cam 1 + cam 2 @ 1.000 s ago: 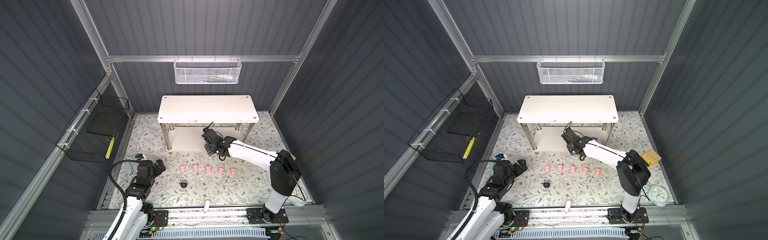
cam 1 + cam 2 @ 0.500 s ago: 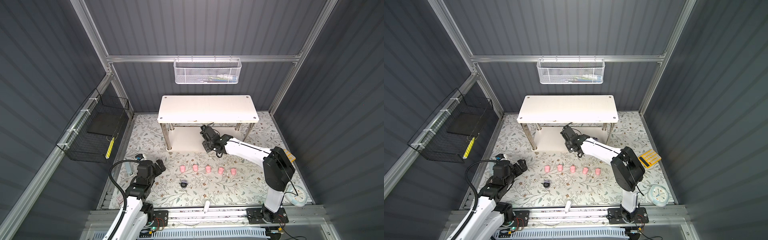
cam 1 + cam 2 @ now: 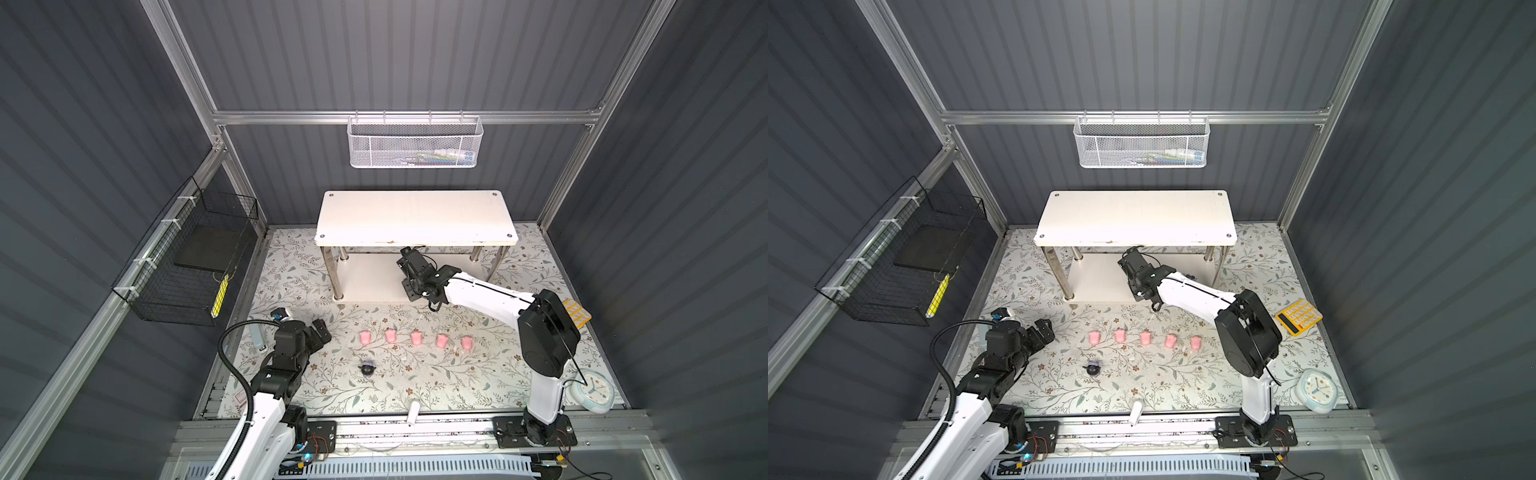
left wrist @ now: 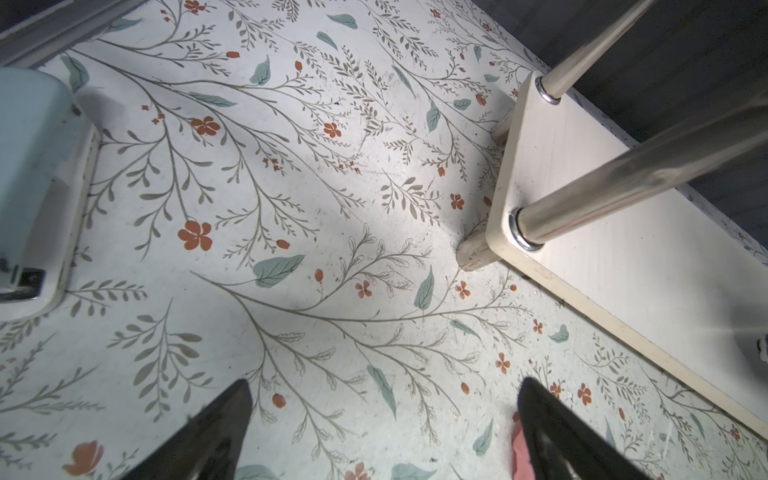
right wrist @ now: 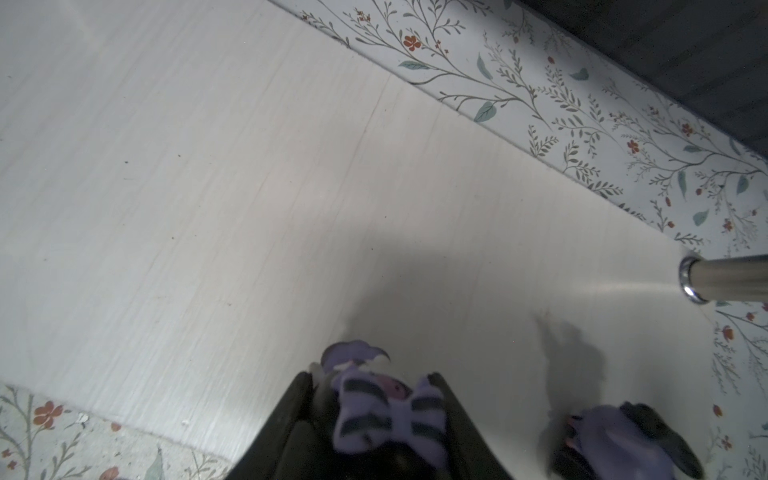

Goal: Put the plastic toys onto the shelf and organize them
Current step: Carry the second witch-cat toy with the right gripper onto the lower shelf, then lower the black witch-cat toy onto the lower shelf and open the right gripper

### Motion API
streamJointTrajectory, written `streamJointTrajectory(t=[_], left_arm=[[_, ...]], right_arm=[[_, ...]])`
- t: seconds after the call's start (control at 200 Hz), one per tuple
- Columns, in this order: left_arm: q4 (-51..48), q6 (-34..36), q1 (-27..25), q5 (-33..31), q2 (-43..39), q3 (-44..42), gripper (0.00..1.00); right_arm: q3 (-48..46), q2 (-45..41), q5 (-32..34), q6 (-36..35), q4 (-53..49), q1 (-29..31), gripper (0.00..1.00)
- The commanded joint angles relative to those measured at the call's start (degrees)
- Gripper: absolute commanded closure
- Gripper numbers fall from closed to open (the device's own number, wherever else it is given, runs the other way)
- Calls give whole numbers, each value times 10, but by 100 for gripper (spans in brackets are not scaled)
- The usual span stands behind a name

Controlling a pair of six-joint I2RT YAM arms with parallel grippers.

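Note:
The shelf is a white two-tier rack on metal posts at the back. My right gripper reaches under its top board, just above the lower board. It is shut on a lilac toy with dark stripes. A second lilac and black toy lies on the lower board beside it. Several pink toys stand in a row on the floral mat. A lilac toy with a black head sits in front of them. My left gripper is open and empty, left of the row.
A yellow calculator and a pale blue clock lie at the right. A white mesh basket hangs on the back wall and a black wire basket on the left wall. A pale blue object lies near my left gripper.
My right gripper has moved back and a little left, further under the shelf's top board, with the striped toy still in it. The left arm has not moved.

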Motion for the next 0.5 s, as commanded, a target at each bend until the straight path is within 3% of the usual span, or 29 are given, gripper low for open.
streamJointTrajectory(t=[0.0,0.495], left_arm=[[-2,9,-2,-2,-1,-8,0],[-10,10,-2,-3,-11,-7,0]], right_arm=[[22,12,17,19,-19,-6,61],[32,24,13,51,-39,-7,60]])
